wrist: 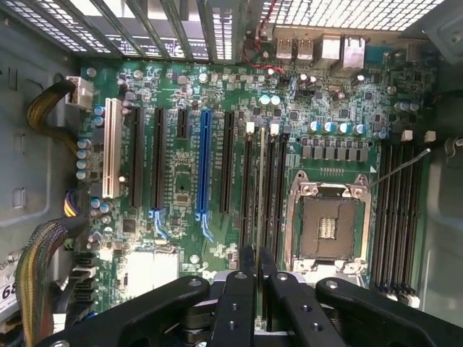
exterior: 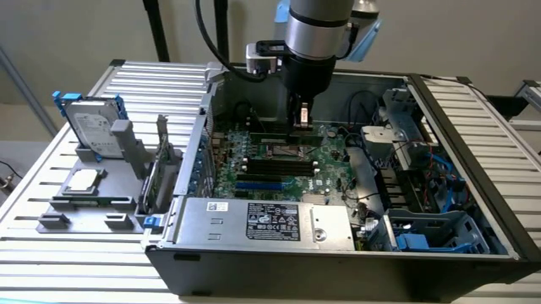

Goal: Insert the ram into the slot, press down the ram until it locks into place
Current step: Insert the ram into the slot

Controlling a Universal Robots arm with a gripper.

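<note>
The pincer (wrist: 258, 269) is pinching the ram (wrist: 260, 195), with a finger pressed on either face. The ram stands on edge straight below the pincer, inside the open computer case (exterior: 338, 269). It runs parallel to the black slot (wrist: 270, 188) just beside it. I cannot tell whether it is seated.

Tight quarters inside the open case (exterior: 338, 266)
We see open room above the middle of the motherboard (wrist: 177, 184); a silver metal box (exterior: 262, 218) blocks one end of the case, cable bundles (wrist: 36, 271) crowd one motherboard edge, and the processor socket (wrist: 325, 224) stands just beside the black slots (wrist: 281, 195).
</note>
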